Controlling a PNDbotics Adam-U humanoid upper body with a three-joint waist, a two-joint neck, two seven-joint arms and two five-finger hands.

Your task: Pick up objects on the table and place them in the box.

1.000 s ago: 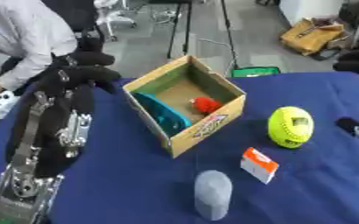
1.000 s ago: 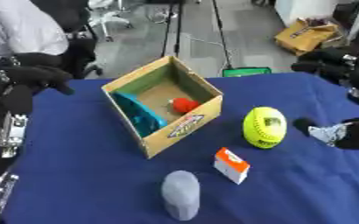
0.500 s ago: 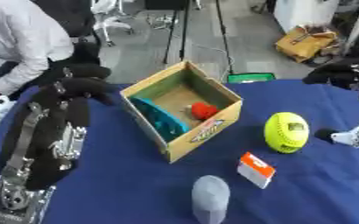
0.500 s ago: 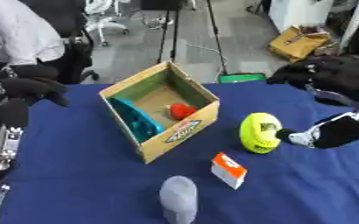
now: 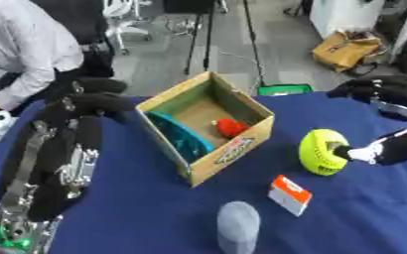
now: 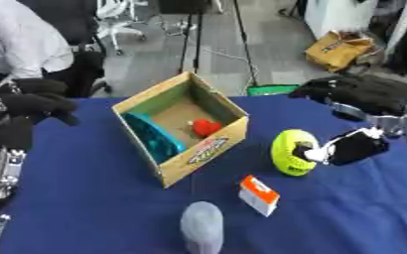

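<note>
You're getting open bench (image 6: 85,198) left of the box (image 6: 182,130); its top is standing open. Yellow ball (image 6: 292,152), orange-white pack (image 6: 259,195) and grey object (image 6: 203,228) are crowding the right and front.

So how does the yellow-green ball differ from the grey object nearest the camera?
The yellow-green ball is bright and round; the grey object is dull, taller and dome-topped. The right hand is near the ball, while the grey object stands untouched. Both sit on the blue table, outside the box.

The right hand (image 6: 350,148) hides part of the yellow ball (image 6: 290,151); its finger positions are too blurred to read.
</note>
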